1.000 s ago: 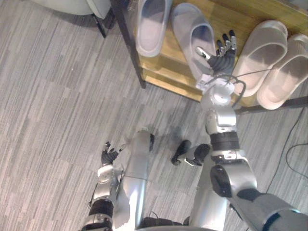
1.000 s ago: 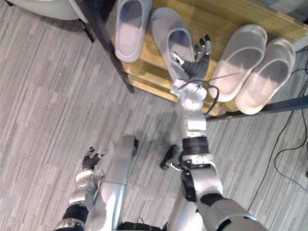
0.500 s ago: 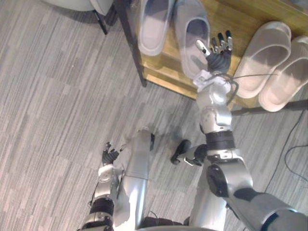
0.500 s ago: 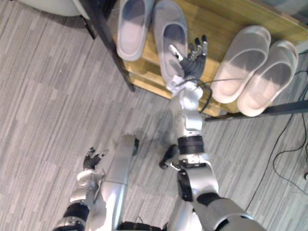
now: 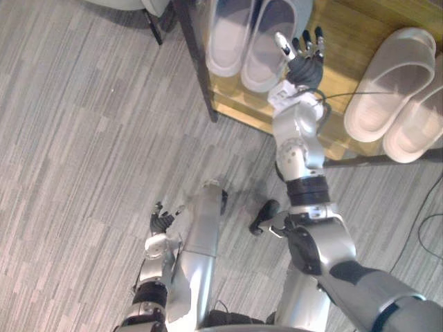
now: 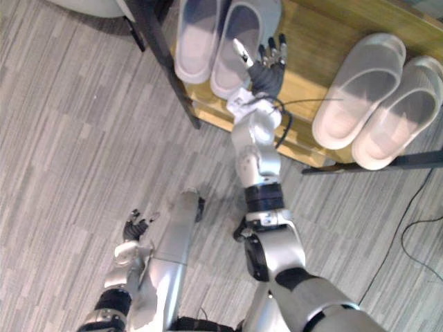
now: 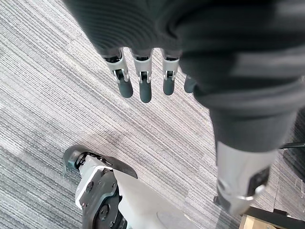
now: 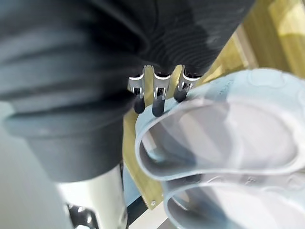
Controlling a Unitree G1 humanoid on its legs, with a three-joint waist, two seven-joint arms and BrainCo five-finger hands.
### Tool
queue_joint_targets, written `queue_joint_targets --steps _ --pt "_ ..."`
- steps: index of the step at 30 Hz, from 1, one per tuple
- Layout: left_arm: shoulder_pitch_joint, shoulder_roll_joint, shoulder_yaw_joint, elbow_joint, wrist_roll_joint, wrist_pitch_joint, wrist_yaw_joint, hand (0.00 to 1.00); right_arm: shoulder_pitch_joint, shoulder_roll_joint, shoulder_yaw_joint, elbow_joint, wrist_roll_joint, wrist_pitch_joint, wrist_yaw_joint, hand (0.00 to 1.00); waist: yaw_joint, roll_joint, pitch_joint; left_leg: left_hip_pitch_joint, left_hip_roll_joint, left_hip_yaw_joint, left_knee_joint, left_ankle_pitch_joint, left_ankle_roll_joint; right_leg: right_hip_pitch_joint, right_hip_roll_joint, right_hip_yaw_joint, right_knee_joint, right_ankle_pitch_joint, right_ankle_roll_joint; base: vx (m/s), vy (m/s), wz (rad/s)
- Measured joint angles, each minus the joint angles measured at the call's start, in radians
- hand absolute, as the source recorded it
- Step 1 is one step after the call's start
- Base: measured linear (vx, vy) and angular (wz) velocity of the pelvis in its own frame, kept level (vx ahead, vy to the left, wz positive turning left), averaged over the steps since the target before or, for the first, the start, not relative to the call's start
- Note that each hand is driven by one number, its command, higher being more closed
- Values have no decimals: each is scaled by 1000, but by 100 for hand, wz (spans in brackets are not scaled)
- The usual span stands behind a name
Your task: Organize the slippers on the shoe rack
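The right hand (image 5: pixel 304 61) reaches out over the wooden shoe rack (image 5: pixel 349 28). Its fingers (image 8: pixel 157 106) are straight and slightly apart, with the tips close against the right rim of a grey slipper (image 5: pixel 275 31). That slipper lies just beside a second grey slipper (image 5: pixel 228 34) at the rack's left end. Well to the right on the rack sit two pale slippers (image 5: pixel 390 83), also side by side. The left hand (image 5: pixel 160 223) hangs low on the near left over the grey carpet floor (image 5: pixel 83 138), its fingers relaxed, apart and holding nothing.
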Motion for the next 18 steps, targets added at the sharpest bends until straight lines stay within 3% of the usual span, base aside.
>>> queue_joint_targets --steps 4,10,18 --pt "-14 -6 1 20 -1 -2 1 0 -19 -28 0 12 13 3 -2 0 5 18 8 0 3 -3 0 1 0 0 1 -3 1 0 0 -16 19 0" --pt "-13 -10 11 20 -1 -2 0 0 -18 -36 0 17 -28 24 10 0 2 18 8 7 9 0 6 7 -10 5 7 -1 2 2 -4 -5 10 -2" --pt "24 -22 53 14 0 -5 -4 0 154 -23 47 -52 -107 47 57 0 -23 12 4 154 31 24 -31 -9 10 148 19 3 -48 4 2 -32 51 -6"
